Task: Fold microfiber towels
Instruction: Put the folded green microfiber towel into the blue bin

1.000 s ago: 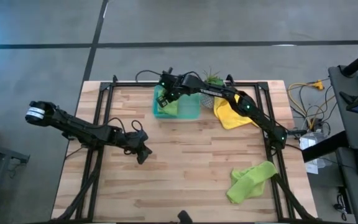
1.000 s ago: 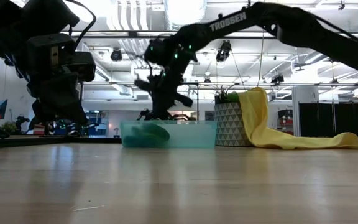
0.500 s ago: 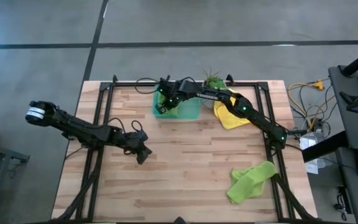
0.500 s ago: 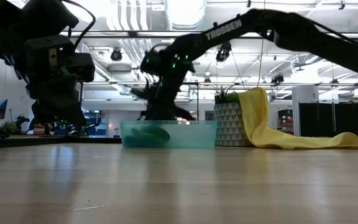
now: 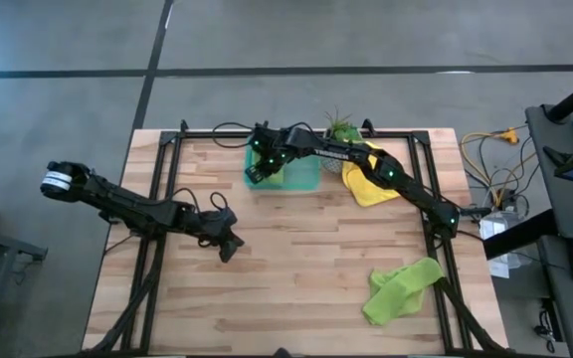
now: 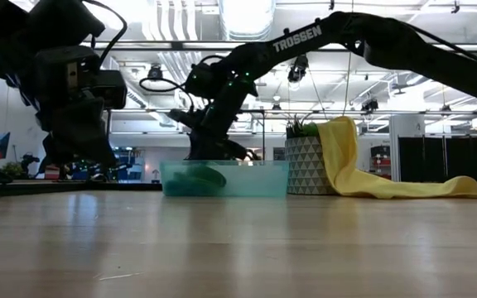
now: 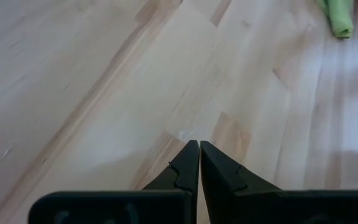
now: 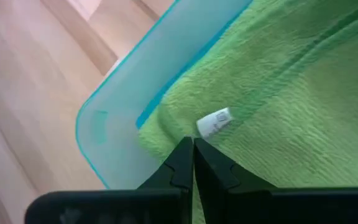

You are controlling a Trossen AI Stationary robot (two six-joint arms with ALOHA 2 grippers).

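Two grippers pressed together: right gripper (image 8: 192,144) over green towel (image 8: 278,112) in tray (image 8: 135,74) (upper centre, likely stowing); left gripper (image 7: 199,144) idle.

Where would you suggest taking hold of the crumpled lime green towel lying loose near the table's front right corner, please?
Probably at the upper right tip of the lime green towel, coming straight down from above. It lies bunched and flat on the table, and that end tapers into a free point clear of the folds, so a pinch there should lift one layer. The right end effector is nearer.
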